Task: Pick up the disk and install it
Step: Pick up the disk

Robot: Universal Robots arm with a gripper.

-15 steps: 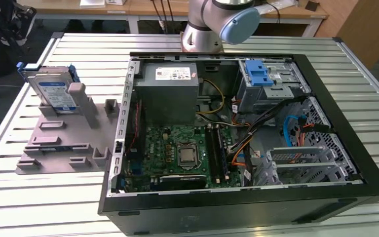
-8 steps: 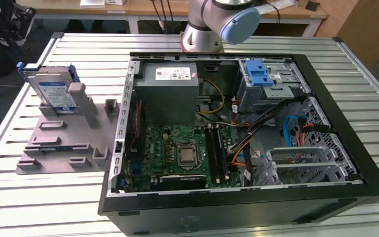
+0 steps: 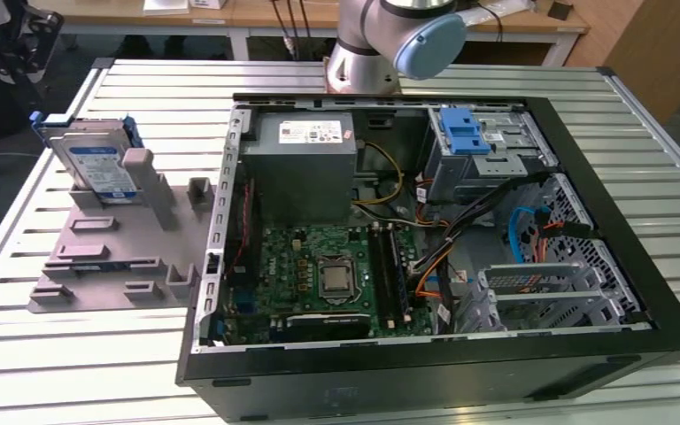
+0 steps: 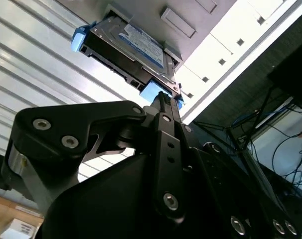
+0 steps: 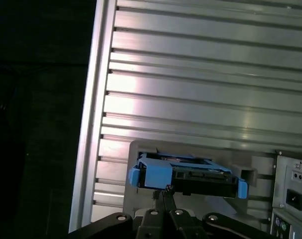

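Claw clenched empty, I faced the blue-framed silver metal disk, propped upright in its grey plastic stand, nine o'clock of the open black computer case, likely for easy gripping.

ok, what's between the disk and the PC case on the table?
In the exterior view, raised parts of the grey fixture plate: a tall post right beside the disk and a shorter block nearer the case.
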